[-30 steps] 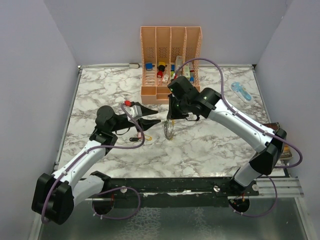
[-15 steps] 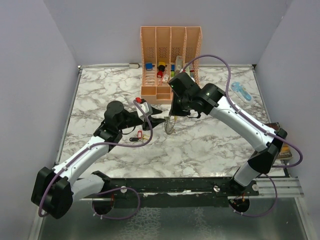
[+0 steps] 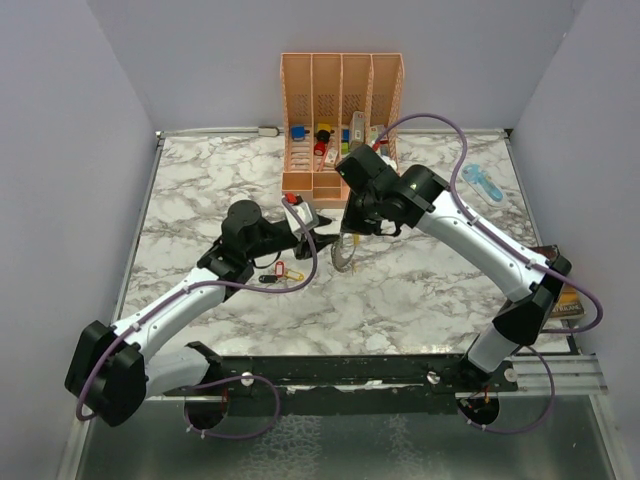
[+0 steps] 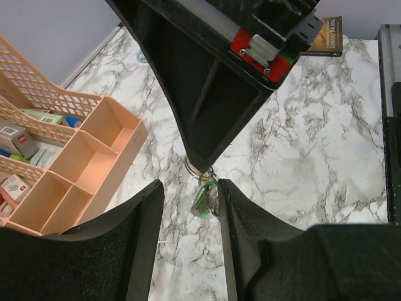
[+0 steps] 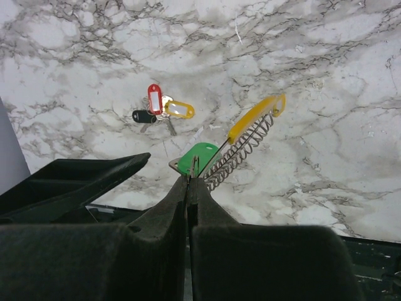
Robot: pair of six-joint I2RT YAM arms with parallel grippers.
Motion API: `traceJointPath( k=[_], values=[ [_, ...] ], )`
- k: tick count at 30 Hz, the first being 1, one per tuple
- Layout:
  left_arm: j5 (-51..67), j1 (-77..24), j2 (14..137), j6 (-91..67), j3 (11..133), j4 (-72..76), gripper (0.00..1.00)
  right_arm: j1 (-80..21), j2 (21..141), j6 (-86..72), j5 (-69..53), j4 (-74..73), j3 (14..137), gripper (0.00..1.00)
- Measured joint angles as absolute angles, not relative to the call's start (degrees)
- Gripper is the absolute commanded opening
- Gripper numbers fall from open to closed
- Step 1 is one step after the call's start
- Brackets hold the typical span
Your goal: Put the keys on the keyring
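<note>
Grey walls are flanking a marbled white table — the right gripper is clamping the yellow-and-silver looped keyring, the left gripper gaping just beside it.

The marble worktop lies open along its left edge and near-edge middle; a peach slotted plastic organiser blocks the far edge's middle, and small red-, yellow- and black-tagged metal keys lie near centre.

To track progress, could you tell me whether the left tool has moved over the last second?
Yes: the left tool shifted right, nearer the orange organiser.
</note>
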State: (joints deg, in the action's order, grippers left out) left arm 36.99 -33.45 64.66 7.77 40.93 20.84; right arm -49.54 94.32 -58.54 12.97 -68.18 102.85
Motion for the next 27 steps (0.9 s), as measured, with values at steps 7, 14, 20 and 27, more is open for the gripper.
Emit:
traceJointPath(
  k=[7, 14, 20, 27],
  values=[
    [36.07, -35.14, 65.45, 6.81, 41.06, 20.93, 0.43, -49.54, 95.64, -62.17, 14.09, -69.45, 104.62, 0.01],
    [34.72, -36.53, 66.67, 6.72, 41.17, 20.99, 0.43, -49.54, 95.83, -64.34, 14.55, -69.49, 104.64, 0.01],
    [33.54, -37.01, 66.87, 6.83, 41.17, 20.99, 0.43, -49.54, 95.83, -64.88, 14.59, -69.47, 104.64, 0.01],
    [32.86, -37.1, 66.87, 7.29, 41.15, 20.99, 0.4, -49.54, 95.83, -65.23, 14.59, -69.47, 104.64, 0.01]
  ],
)
